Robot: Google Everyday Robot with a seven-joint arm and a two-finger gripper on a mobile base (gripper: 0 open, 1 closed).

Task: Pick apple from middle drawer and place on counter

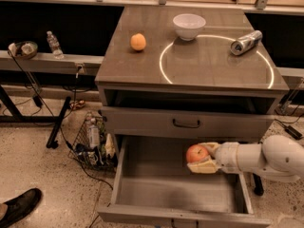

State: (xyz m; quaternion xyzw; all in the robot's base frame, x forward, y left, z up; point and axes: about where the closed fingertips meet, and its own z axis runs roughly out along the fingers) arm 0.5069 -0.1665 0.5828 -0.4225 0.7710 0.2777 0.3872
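Note:
The red apple (pixel 196 153) with a yellowish blush sits between the pale fingers (pixel 205 167) of my gripper (pixel 203 157), which is shut on it and holds it above the bare grey floor of the open middle drawer (pixel 137 189). My white arm reaches in from the right. The glossy grey-brown counter (pixel 209 63) with its white ring is above, behind the drawer.
On the counter stand a small orange fruit (pixel 138 42), a white bowl (pixel 189 26) and a lying can (pixel 246 42). A closed drawer front with a black handle (pixel 186 124) is above the open drawer. A wire basket (pixel 93 142) and cables lie on the floor at left.

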